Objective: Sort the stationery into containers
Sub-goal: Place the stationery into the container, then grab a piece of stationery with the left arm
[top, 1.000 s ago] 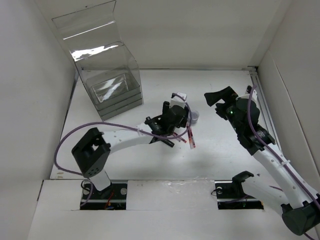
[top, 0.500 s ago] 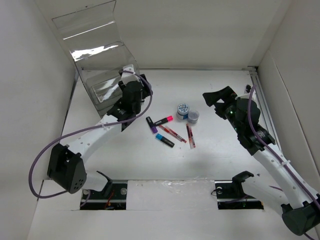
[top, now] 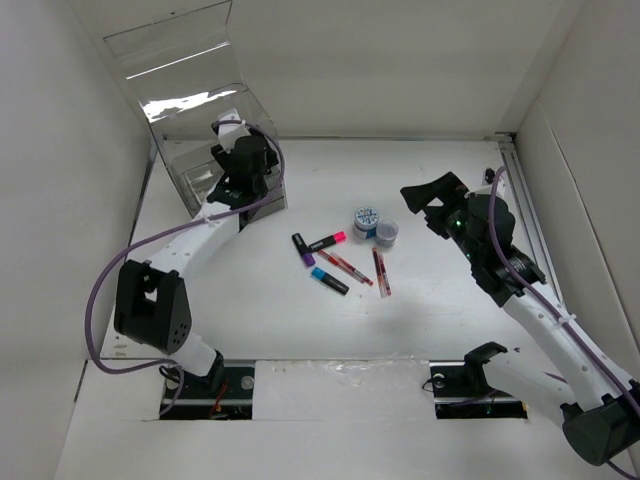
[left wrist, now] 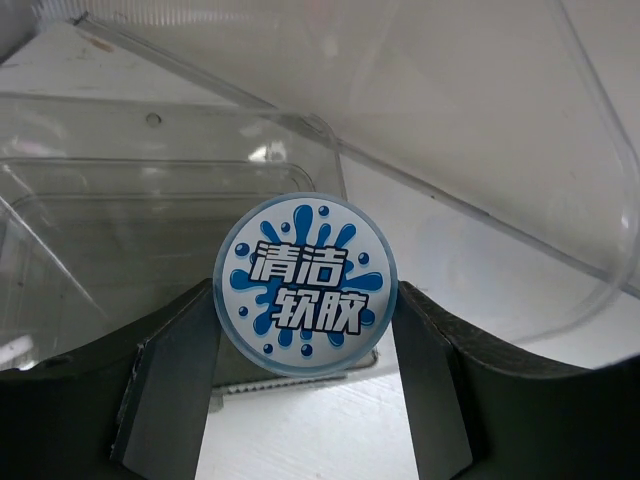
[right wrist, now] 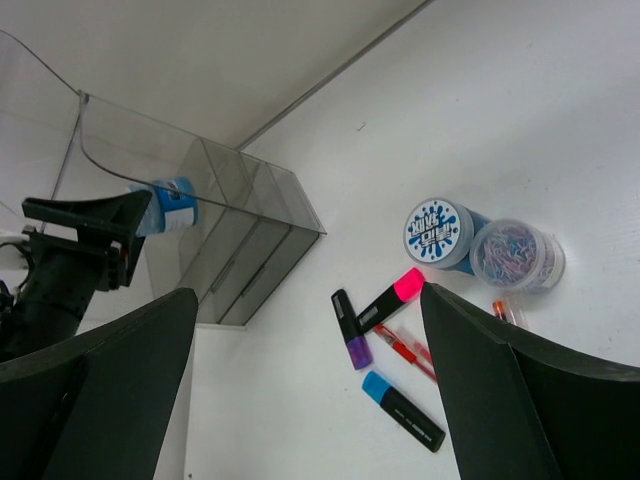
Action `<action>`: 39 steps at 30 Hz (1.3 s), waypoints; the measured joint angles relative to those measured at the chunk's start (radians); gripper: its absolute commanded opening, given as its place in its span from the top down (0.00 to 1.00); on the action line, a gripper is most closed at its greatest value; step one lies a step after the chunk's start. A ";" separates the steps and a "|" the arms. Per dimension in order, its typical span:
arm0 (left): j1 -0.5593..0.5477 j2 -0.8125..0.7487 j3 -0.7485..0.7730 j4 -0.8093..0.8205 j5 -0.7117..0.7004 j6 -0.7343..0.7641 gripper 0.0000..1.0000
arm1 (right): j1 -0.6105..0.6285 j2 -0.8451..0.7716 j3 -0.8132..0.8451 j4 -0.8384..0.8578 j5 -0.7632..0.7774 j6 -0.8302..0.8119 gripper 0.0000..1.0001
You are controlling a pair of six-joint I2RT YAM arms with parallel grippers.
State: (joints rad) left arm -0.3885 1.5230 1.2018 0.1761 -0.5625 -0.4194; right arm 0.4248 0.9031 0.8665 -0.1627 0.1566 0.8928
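Note:
My left gripper (top: 222, 168) is shut on a round blue-white tub (left wrist: 305, 285) and holds it over the open top of the clear organizer (top: 262, 190), under its raised lid. The tub also shows in the right wrist view (right wrist: 172, 205). On the table lie short black markers with purple (top: 302, 248), pink (top: 328, 241) and blue (top: 328, 280) caps. Two red pens (top: 345, 267) (top: 381, 271) lie beside them. A second blue-white tub (top: 366, 220) stands there. My right gripper (top: 428, 198) is open and empty, high above and to the right of them.
A clear round tub of coloured clips (top: 387, 233) stands against the second blue-white tub. The organizer's stacked drawers (right wrist: 240, 275) are shut. White walls close in the table on the left, back and right.
My left arm has swung from the pile in the middle to the organizer at the far left, carrying the tub. The right arm has barely moved.

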 measured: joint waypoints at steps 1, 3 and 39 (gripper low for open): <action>0.008 0.015 0.017 0.002 -0.001 0.003 0.71 | 0.000 0.002 0.000 0.000 -0.002 0.000 0.01; 0.027 0.042 0.038 0.003 -0.008 0.009 0.71 | 0.000 0.004 0.000 0.000 -0.005 0.000 0.01; -0.444 0.005 -0.152 0.185 0.135 0.065 0.01 | 0.002 0.014 0.000 0.013 0.065 -0.008 0.02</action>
State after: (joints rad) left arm -0.8326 1.5276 1.0496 0.3611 -0.4278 -0.3542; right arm 0.4267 0.9169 0.8665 -0.1497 0.2214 0.8848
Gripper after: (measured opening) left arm 0.981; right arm 0.877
